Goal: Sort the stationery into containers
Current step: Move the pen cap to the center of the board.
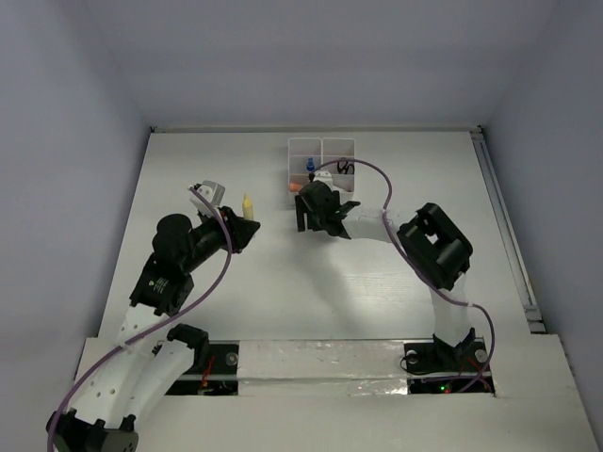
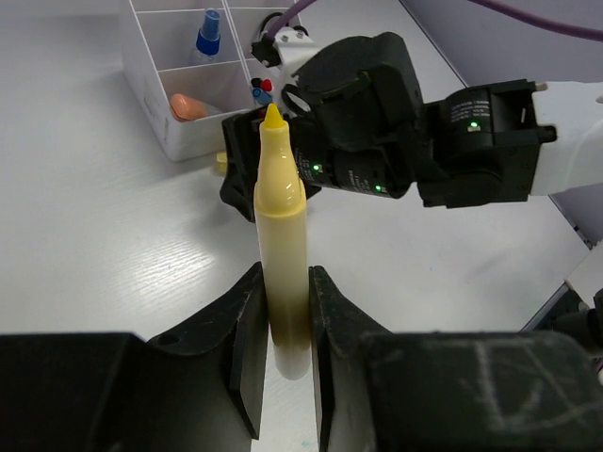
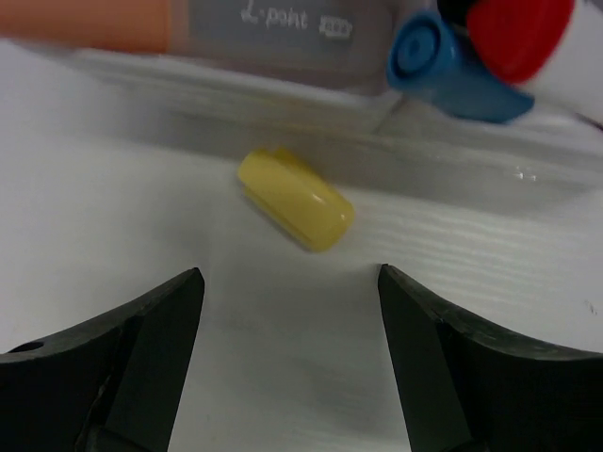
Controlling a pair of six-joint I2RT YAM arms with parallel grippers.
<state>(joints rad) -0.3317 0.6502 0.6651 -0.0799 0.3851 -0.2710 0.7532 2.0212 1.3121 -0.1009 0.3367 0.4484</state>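
My left gripper (image 2: 283, 287) is shut on an uncapped yellow marker (image 2: 281, 226) and holds it tip-forward above the table; it also shows in the top view (image 1: 248, 205). My right gripper (image 3: 290, 282) is open and empty, low over the table, with a small yellow cap (image 3: 297, 200) lying just ahead of its fingertips. The cap rests against the near wall of the white organiser tray (image 3: 283, 104). In the tray I see pens with a blue cap (image 3: 433, 66) and a red cap (image 3: 523, 33), and an orange item (image 3: 85, 24).
The organiser tray (image 1: 321, 160) stands at the back middle of the table. The right arm's black wrist (image 2: 367, 122) sits directly ahead of the marker tip in the left wrist view. A purple cable (image 1: 377, 184) loops over the right arm.
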